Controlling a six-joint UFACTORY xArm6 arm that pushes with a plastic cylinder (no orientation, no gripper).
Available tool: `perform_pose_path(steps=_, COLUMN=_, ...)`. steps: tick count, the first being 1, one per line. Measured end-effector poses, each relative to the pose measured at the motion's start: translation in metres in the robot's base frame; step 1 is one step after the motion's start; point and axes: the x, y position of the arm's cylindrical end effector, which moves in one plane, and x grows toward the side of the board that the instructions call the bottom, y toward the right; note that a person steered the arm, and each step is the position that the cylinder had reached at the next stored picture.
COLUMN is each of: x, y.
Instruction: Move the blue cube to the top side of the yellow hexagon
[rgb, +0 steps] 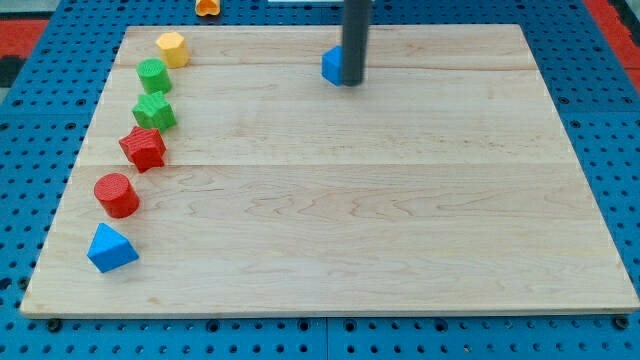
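Note:
The blue cube (332, 65) sits near the board's top edge, about the middle of the view, partly hidden by my rod. My tip (352, 81) touches the cube's right side. The yellow hexagon (172, 47) lies at the board's top left corner, far to the left of the cube.
Down the left side run a green cylinder (153, 75), a green star-like block (154, 111), a red star-like block (143, 148), a red cylinder (117, 195) and a blue triangle (110, 248). An orange object (207, 7) lies off the wooden board (400, 220) at the view's top.

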Motion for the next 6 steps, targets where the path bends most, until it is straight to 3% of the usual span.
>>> perform_pose_path(steps=2, x=-0.055, y=-0.022)
perform_pose_path(steps=3, x=-0.068, y=0.036)
perform_pose_path(steps=4, x=-0.089, y=0.024)
perform_pose_path(steps=6, x=-0.086, y=-0.125)
